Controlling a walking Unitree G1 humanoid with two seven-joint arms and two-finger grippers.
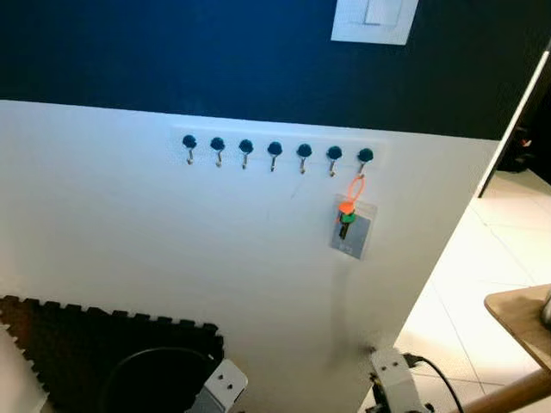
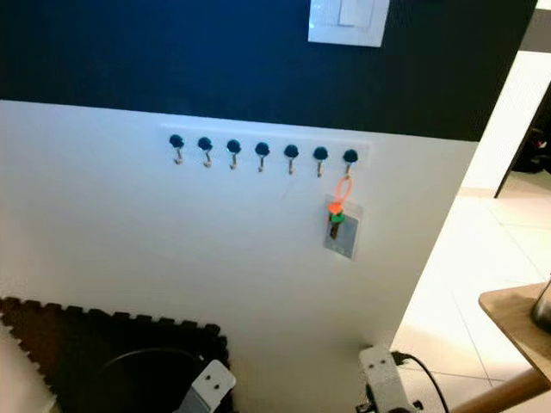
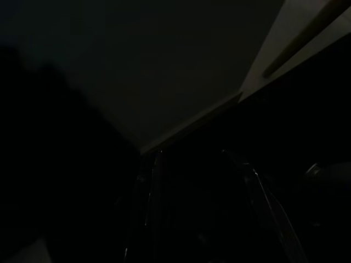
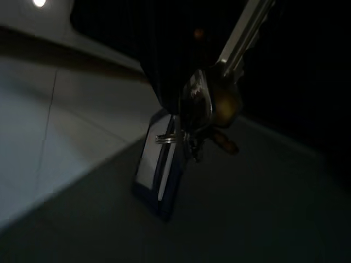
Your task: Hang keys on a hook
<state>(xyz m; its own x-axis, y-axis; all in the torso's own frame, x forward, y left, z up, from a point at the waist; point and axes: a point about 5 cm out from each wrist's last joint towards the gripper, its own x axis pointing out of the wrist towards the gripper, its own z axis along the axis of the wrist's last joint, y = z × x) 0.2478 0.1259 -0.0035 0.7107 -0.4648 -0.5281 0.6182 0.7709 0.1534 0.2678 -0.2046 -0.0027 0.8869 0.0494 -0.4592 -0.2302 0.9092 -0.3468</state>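
A row of several dark-knobbed hooks (image 1: pixel 275 153) runs along a white wall panel (image 1: pixel 172 249). On the rightmost hook (image 1: pixel 365 157) hangs a key set with an orange loop and a clear tag (image 1: pixel 351 225). The other hooks are bare. In the right wrist view a bunch of keys (image 4: pixel 204 105) with a blue tag (image 4: pixel 159 171) dangles from my right gripper (image 4: pixel 170 66), which is shut on it, low above the floor. My left gripper (image 3: pixel 203 208) hangs in the dark, its fingers (image 3: pixel 149 203) apart with nothing between them. Both silver forearms (image 1: pixel 392 383) reach in at the bottom edge.
A white light switch (image 1: pixel 374 19) sits on the dark upper wall. A black foam mat (image 1: pixel 77 340) and a curving black cable (image 1: pixel 159 379) lie at the lower left. A wooden table corner (image 1: pixel 521 318) juts in at right over pale floor tiles (image 1: pixel 482 275).
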